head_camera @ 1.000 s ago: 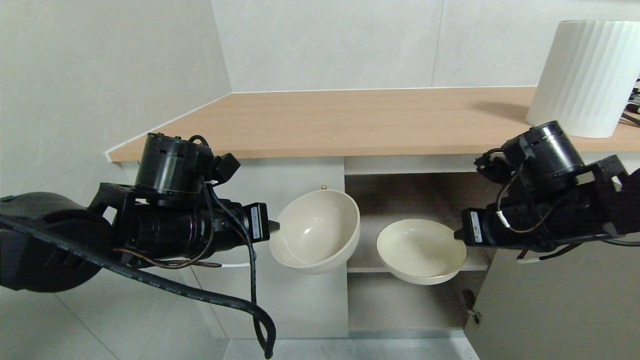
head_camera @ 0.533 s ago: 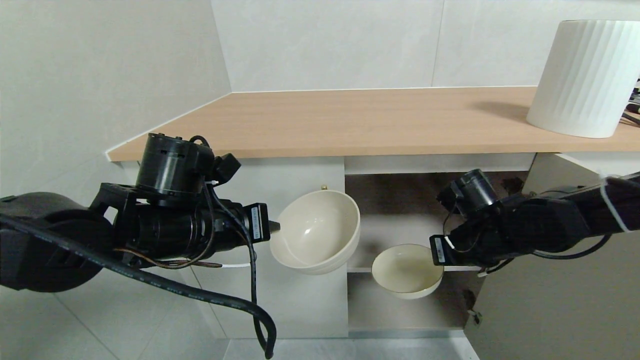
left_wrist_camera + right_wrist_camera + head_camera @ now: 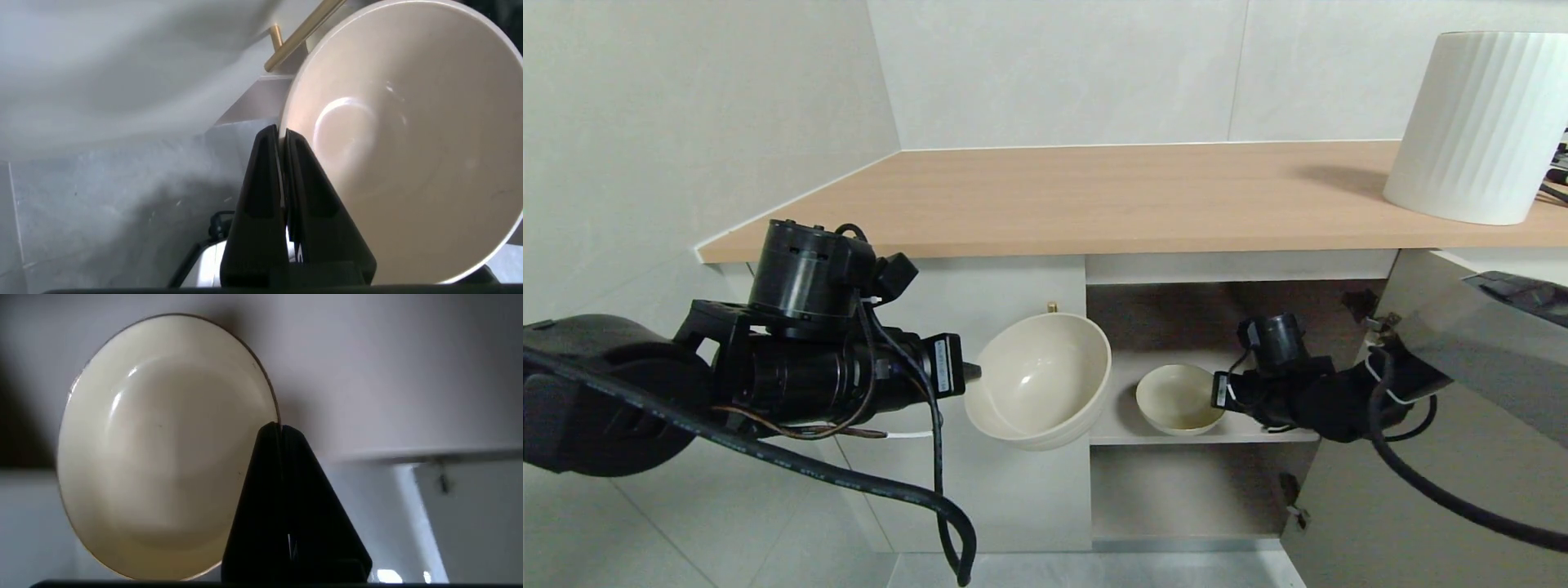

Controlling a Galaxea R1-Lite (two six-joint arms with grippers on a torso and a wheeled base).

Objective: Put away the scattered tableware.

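My left gripper (image 3: 970, 372) is shut on the rim of a large cream bowl (image 3: 1039, 380), held tilted in front of the closed left cabinet door. In the left wrist view the fingers (image 3: 282, 175) pinch that bowl's (image 3: 400, 139) edge. My right gripper (image 3: 1217, 390) is shut on the rim of a smaller cream bowl (image 3: 1179, 398), which is inside the open cabinet just over the middle shelf (image 3: 1258, 434). The right wrist view shows its fingers (image 3: 278, 469) clamped on this bowl's (image 3: 163, 441) rim.
A wooden countertop (image 3: 1094, 196) runs above the cabinet, with a tall white ribbed container (image 3: 1478, 122) at its right end. The cabinet's right door (image 3: 1470, 327) hangs open beside my right arm. A brass knob (image 3: 1051, 307) sits on the left door. Below the shelf is a lower compartment (image 3: 1184, 490).
My right arm has carried the smaller bowl forward and into the cabinet, down toward the middle shelf. The left arm and its bowl have stayed put.
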